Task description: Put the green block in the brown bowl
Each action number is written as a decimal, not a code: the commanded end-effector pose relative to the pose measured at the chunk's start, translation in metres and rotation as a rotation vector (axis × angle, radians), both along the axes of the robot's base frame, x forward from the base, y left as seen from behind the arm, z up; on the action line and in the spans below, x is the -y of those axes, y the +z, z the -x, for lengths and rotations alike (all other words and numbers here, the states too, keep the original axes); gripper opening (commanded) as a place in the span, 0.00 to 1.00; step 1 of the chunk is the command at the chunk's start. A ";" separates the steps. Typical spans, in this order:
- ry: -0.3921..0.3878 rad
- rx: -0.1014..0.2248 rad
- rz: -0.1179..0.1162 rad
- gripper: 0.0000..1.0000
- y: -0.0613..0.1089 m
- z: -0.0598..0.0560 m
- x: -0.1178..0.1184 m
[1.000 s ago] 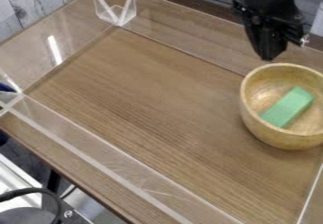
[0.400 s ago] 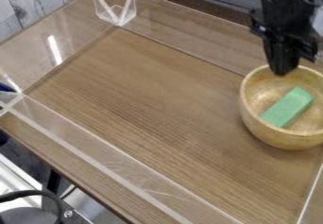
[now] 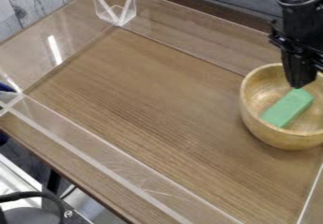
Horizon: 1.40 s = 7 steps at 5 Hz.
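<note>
black boxy arm [image 3: 297,20] tapering to narrow black jaws

No text, label, brand, number or sign can be read anywhere.

Free room: we find the wooden table [image 3: 139,95] left of the bowl [image 3: 259,124] bare and open to passage. Obstacles: clear walls [image 3: 76,138] ringing the table left of the bowl; the gripper [image 3: 300,79], shut, over the block; the block [image 3: 292,108] inside the bowl.
</note>
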<state>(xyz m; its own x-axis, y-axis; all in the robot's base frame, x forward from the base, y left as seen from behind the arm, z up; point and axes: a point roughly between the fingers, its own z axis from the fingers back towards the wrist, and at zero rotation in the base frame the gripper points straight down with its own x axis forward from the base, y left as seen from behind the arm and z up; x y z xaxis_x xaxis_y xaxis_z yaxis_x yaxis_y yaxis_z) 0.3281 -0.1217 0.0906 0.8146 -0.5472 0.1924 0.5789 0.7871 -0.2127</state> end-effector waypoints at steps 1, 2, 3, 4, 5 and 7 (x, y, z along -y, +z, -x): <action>-0.016 0.043 0.035 0.00 0.009 -0.012 0.005; -0.022 0.020 0.055 0.00 -0.004 -0.014 0.005; -0.024 -0.003 0.078 0.00 -0.017 -0.016 0.004; -0.037 0.020 0.071 0.00 -0.020 -0.013 0.003; -0.051 0.049 0.063 1.00 -0.017 -0.009 0.002; -0.041 0.027 -0.010 0.00 -0.016 -0.012 0.002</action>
<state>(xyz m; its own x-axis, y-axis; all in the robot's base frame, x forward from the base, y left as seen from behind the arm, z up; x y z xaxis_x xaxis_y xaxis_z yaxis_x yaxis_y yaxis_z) 0.3281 -0.1196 0.0521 0.8023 -0.5802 0.1406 0.5966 0.7714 -0.2214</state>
